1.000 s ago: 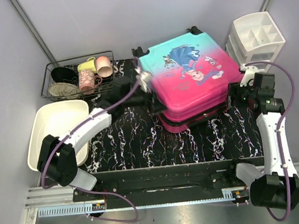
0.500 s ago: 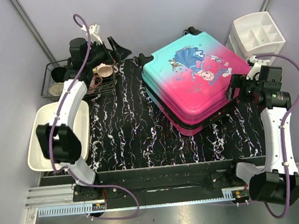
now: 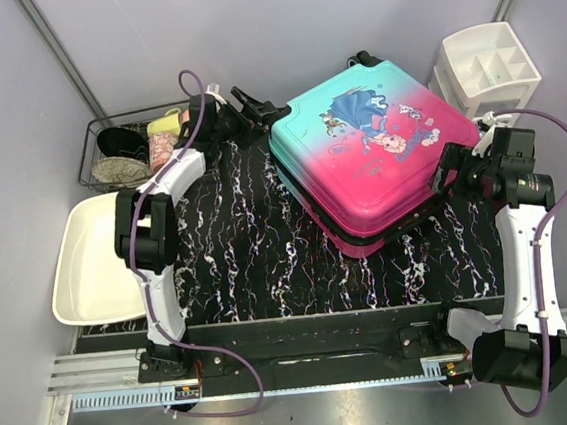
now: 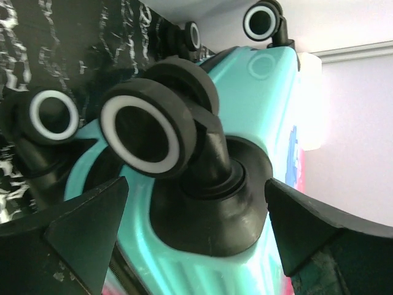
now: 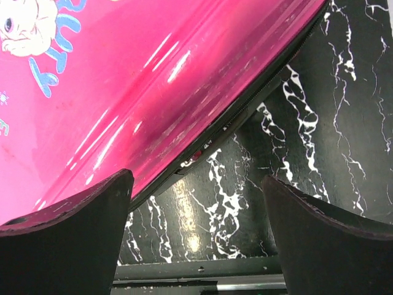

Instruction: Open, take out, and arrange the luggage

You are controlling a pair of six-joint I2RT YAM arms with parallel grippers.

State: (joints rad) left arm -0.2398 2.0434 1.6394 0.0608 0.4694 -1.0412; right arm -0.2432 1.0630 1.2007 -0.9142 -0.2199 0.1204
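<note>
The luggage (image 3: 379, 158), a teal-to-pink hard shell with a cartoon print, lies flat at the back right of the table, its shells together. My left gripper (image 3: 256, 106) is open at the back left corner. In the left wrist view its fingers (image 4: 80, 236) straddle a black wheel housing (image 4: 215, 203), with the white-rimmed wheel (image 4: 150, 132) just ahead. My right gripper (image 3: 450, 171) stands open at the luggage's right edge. The right wrist view shows the pink shell (image 5: 123, 74) and its dark zipper seam (image 5: 245, 104) above the gripper's (image 5: 196, 246) empty gap.
A wire basket (image 3: 146, 145) with cups and bowls sits at the back left. A white tub (image 3: 92, 261) lies at the left edge. A white drawer organizer (image 3: 486, 67) stands just behind the luggage's right corner. The black marbled mat (image 3: 257, 245) covers the table.
The luggage has turned slightly counterclockwise. My left arm swung away over the basket, then returned to the wheel corner. Both grippers opened wider.
</note>
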